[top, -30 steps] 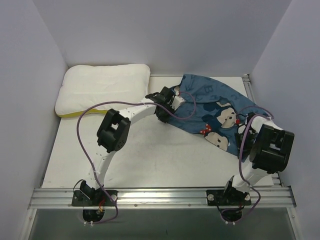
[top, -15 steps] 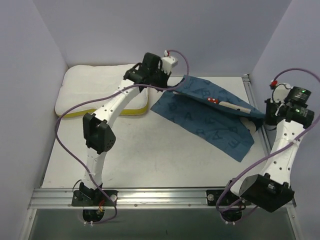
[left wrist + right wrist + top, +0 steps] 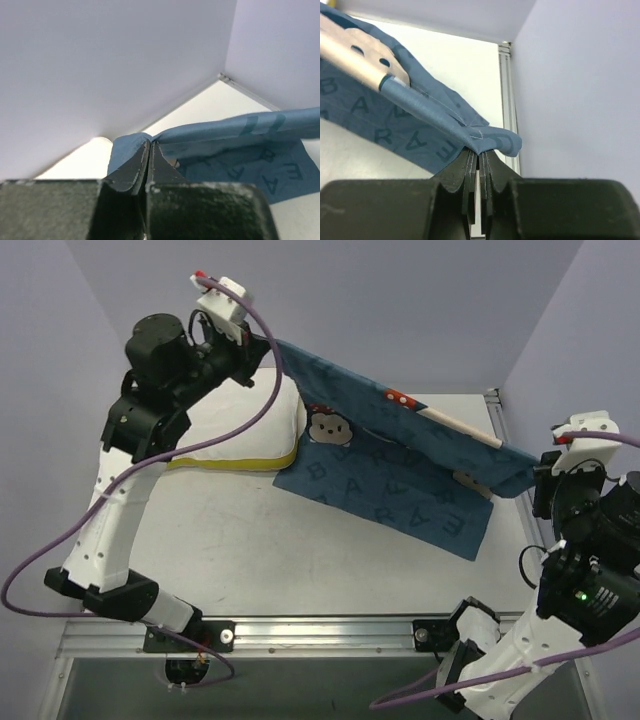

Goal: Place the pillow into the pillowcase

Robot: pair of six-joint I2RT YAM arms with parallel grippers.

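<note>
The blue pillowcase (image 3: pixel 395 475) with dark letters and mouse faces hangs stretched in the air between my two grippers. My left gripper (image 3: pixel 268 343) is shut on its far left corner, high above the pillow; the wrist view shows the cloth (image 3: pixel 240 145) pinched at my left gripper's tips (image 3: pixel 150 143). My right gripper (image 3: pixel 540 480) is shut on the right corner, seen in the right wrist view as my gripper (image 3: pixel 479 152) nipping a fold of the cloth (image 3: pixel 425 112). The white pillow (image 3: pixel 235 435) with a yellow band lies at the back left, partly under the cloth.
The white table (image 3: pixel 300 550) is walled on the left, back and right. A metal rail (image 3: pixel 330 632) runs along the near edge, another (image 3: pixel 497 420) along the right side. Purple cables loop from both arms.
Both arms have risen and drawn apart. The left gripper moved up and left over the pillow, the right one stayed at the right, and the pillowcase went from crumpled on the table to stretched in the air.
</note>
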